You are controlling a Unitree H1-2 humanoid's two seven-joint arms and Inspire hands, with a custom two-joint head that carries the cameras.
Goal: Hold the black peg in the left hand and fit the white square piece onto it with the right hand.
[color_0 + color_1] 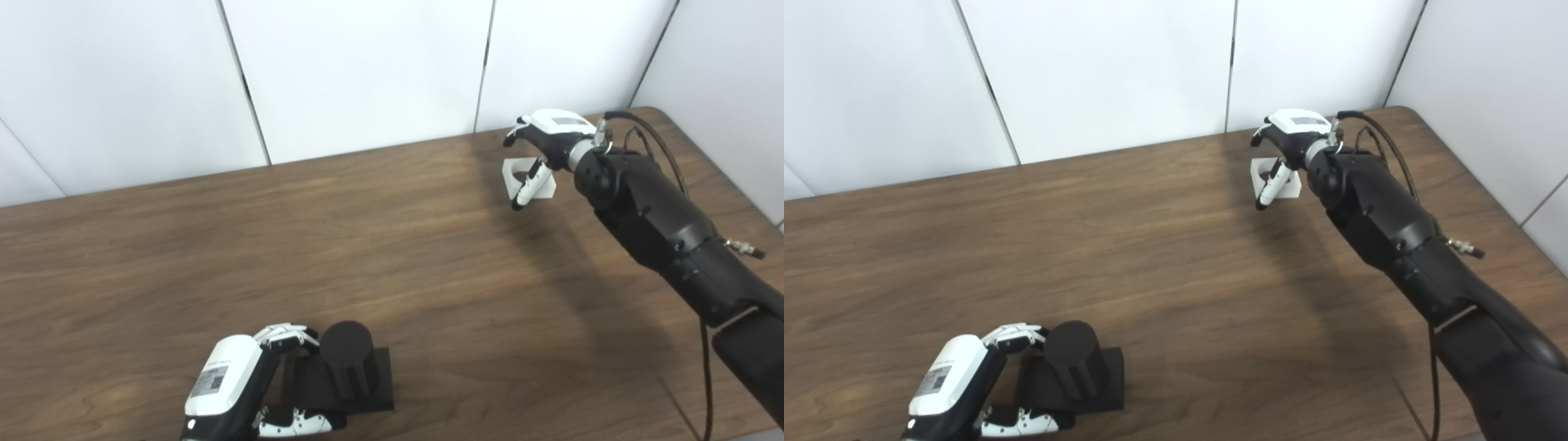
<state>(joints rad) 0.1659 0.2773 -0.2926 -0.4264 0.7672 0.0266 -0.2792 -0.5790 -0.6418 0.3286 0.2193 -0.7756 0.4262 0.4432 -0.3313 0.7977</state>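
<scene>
The black peg (347,358) stands upright on its flat black base at the near edge of the wooden table (392,257). The left hand (245,383) is curled around the base and touches it, but a firm grasp cannot be told. The white square piece (527,177) lies far away near the white wall panels (367,73). The right hand (545,150) hovers over it with spread fingers and partly hides it.

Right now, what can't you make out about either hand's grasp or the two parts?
- White square piece: the right hand covers part of it in both views, so firm contact is unclear.
- Black round peg on its square base: the left hand blocks the near-left base edge; grip unconfirmed.
- Left hand's wrist and thumb side: cut by the bottom edge.
- The piece's hole: mostly hidden behind the fingers.
</scene>
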